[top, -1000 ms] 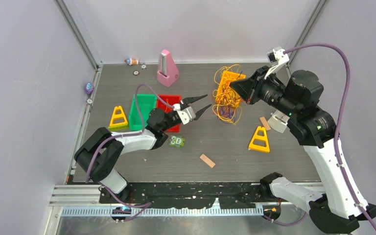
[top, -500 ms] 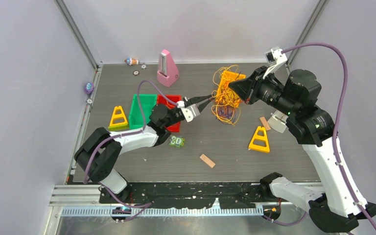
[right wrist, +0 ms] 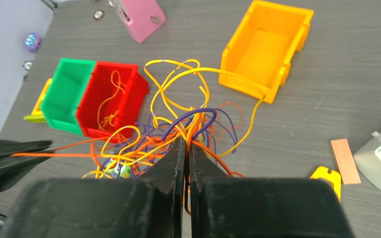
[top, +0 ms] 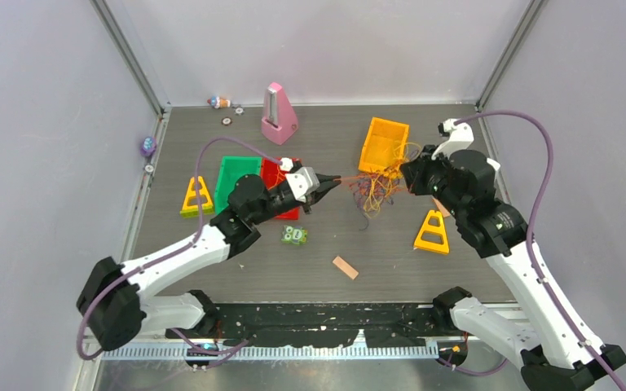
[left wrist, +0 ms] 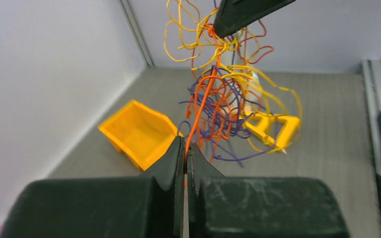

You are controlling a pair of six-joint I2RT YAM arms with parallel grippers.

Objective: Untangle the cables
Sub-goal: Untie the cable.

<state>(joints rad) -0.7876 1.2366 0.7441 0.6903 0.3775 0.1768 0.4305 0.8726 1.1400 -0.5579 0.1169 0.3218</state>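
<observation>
The cables [top: 375, 183] are a loose bunch of orange, yellow and purple strands hanging well above the table between my two grippers. My left gripper [top: 336, 180] is shut on a single orange strand [left wrist: 201, 106] that runs taut from its tips [left wrist: 185, 144] up into the bunch [left wrist: 223, 94]. My right gripper [top: 407, 171] is shut on the bunch's top, with several strands pinched between its fingers [right wrist: 186, 140]. The strands [right wrist: 178, 124] fan out below the right gripper. One orange strand stretches left to the left gripper [right wrist: 15, 156].
An orange bin [top: 385, 142] lies just behind the bunch. Green [top: 236, 181] and red [top: 281, 175] bins sit to the left; the red one holds a yellow strand [right wrist: 111, 99]. Also around: a pink wedge [top: 278, 114], yellow triangles [top: 433, 233] [top: 197, 196], a small green toy [top: 295, 235], a wooden block [top: 345, 267].
My left gripper has closed on an orange strand at the bunch's left edge. The right gripper has dropped lower and moved toward the front with the bunch, off the orange bin.
</observation>
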